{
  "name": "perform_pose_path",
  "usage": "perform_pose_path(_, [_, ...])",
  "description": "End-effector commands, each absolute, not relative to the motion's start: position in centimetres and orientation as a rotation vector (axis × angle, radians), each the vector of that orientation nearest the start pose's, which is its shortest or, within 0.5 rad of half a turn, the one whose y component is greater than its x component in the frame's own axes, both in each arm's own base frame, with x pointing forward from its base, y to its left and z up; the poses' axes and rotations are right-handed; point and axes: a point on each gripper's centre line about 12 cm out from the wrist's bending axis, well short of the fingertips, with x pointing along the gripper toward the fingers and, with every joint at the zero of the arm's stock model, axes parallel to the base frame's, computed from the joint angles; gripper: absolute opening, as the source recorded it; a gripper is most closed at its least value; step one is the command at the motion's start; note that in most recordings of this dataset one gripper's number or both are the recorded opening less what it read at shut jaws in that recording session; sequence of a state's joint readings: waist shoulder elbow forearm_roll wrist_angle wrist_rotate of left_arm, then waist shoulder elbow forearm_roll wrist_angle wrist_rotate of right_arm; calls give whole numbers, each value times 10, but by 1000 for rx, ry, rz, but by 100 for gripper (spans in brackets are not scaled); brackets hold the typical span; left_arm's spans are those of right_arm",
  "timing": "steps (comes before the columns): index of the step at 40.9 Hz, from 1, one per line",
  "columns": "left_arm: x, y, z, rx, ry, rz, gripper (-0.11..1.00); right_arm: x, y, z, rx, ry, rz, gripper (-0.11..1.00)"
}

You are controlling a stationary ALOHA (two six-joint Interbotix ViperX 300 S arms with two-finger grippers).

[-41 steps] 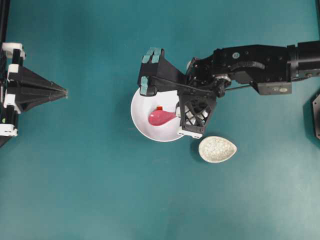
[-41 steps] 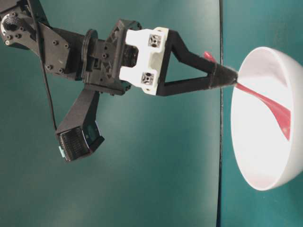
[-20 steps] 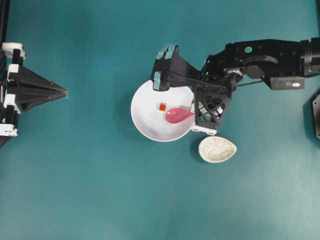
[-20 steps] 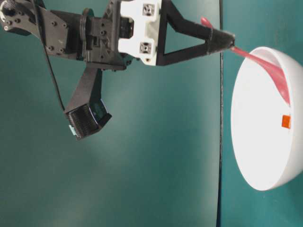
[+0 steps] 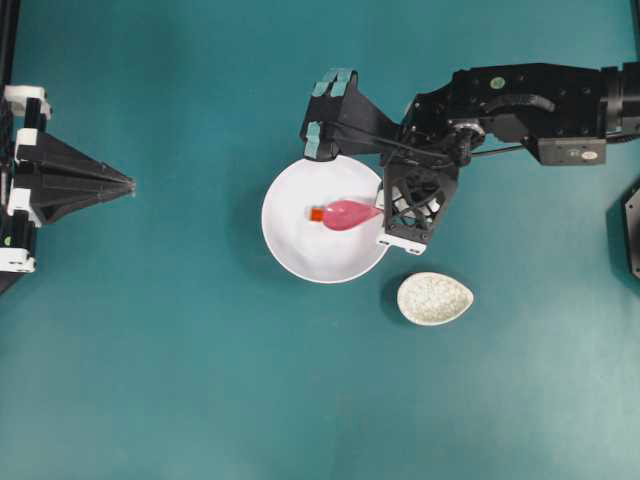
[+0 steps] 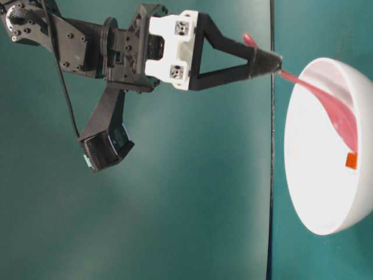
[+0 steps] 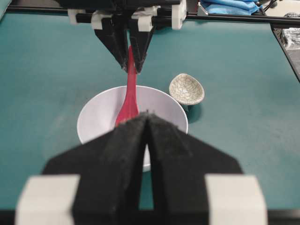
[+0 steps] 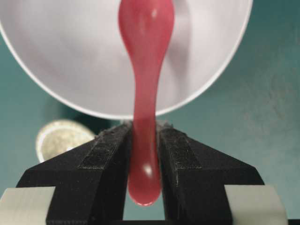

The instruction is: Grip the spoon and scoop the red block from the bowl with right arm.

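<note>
The white bowl (image 5: pixel 290 262) sits mid-table. My right gripper (image 5: pixel 382 211) hangs at its right rim, shut on the handle of the pink spoon (image 5: pixel 349 214). The scoop reaches down inside the bowl. The small red block (image 5: pixel 316 213) lies on the bowl's floor, right at the scoop's left tip. In the table-level view the spoon (image 6: pixel 333 109) slopes from the right gripper (image 6: pixel 274 61) toward the block (image 6: pixel 351 160). In the right wrist view both fingers press the spoon handle (image 8: pixel 144 154). My left gripper (image 5: pixel 130 183) rests at the far left, shut and holding nothing.
A small speckled cream dish (image 5: pixel 434 298) stands just to the lower right of the bowl, close under the right gripper. The left wrist view shows it behind the bowl (image 7: pixel 96 117) as the dish (image 7: pixel 186 89). Teal table surface lies all round.
The right gripper drew the spoon back to the right, uncovering the block. It then swung the scoop level with the block and up to it. The left arm stayed still.
</note>
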State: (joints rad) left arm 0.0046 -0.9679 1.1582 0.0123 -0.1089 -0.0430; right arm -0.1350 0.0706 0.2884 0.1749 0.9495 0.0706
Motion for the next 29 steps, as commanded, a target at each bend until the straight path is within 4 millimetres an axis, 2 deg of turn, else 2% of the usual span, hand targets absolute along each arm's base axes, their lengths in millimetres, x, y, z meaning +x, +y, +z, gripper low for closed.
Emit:
perform_pose_path(1, [201,1,293,-28,43,5,0,399,-36,214,328,1237,-102,24])
perform_pose_path(14, [201,1,292,-28,46,5,0,411,-33,207,322,1220,-94,24])
perform_pose_path(29, [201,1,292,-28,48,5,0,422,-34,212,332,1133,-108,24])
